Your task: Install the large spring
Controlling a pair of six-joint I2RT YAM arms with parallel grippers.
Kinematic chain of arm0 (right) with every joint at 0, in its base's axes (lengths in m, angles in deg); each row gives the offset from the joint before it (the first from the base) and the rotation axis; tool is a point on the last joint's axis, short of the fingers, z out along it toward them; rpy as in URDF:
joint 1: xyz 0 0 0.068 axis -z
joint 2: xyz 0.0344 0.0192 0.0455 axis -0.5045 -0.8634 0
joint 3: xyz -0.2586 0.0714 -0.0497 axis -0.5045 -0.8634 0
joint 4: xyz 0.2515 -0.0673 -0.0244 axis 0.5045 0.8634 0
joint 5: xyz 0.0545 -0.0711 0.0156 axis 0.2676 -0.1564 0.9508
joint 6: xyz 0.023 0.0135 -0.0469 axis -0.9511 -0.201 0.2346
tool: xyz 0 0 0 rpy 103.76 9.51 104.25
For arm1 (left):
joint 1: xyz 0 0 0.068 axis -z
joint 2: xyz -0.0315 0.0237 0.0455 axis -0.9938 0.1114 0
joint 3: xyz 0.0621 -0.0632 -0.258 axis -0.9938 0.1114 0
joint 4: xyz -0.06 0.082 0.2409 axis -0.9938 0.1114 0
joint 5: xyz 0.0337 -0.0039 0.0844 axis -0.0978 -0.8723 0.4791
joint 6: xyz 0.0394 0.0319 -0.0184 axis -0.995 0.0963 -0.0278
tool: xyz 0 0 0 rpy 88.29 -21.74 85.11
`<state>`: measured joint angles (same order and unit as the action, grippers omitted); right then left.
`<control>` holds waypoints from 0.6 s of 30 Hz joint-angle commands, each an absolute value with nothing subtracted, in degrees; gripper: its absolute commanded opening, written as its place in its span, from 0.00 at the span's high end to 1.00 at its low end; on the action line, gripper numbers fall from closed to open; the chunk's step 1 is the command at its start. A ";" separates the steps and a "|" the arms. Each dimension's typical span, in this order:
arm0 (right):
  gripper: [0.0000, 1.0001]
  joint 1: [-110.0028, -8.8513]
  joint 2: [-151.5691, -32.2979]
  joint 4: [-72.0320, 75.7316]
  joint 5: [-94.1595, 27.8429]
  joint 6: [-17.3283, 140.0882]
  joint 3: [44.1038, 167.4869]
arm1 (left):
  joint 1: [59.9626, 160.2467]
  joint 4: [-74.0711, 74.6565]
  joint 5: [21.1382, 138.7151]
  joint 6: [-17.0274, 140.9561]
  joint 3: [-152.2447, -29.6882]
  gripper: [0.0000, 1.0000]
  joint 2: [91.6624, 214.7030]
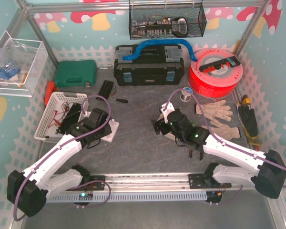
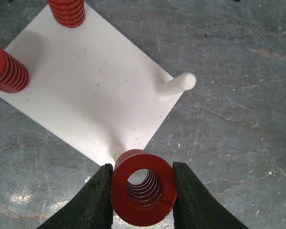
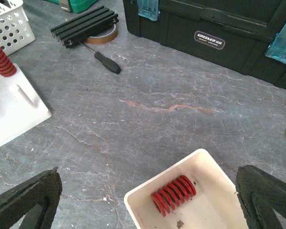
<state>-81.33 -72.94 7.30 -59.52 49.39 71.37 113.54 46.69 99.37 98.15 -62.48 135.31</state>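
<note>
— Left wrist view, lower centre: the large spring (image 2: 143, 188) is pinched by the left pincer (image 2: 142, 177), close over a peg (image 2: 114, 153).
— If released off-axis, it could be caught on the peg tip and toppled.

It looks like a robotics workshop cell: an aluminium frame (image 1: 76, 6) encloses a grey stone-patterned counter (image 1: 138, 152), with a black toolbox (image 1: 148, 67), green tool case (image 1: 75, 74) and red filament spool (image 1: 215, 71) along the far side, and work gloves (image 1: 218, 117) at right.
</note>
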 commanded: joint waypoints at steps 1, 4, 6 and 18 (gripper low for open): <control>0.01 -81.36 -71.94 6.88 -60.68 50.18 70.99 | 114.52 46.51 100.59 98.62 -60.56 1.00 134.71; 0.01 -81.36 -71.86 7.15 -60.73 50.29 71.20 | 115.15 46.61 101.53 99.00 -60.54 1.00 134.57; 0.01 -81.35 -71.66 7.51 -60.71 50.02 71.29 | 115.16 46.53 102.01 99.42 -60.39 0.99 135.06; 0.01 -81.34 -71.09 7.78 -59.38 49.65 70.70 | 115.42 43.17 101.72 100.35 -58.62 0.82 137.76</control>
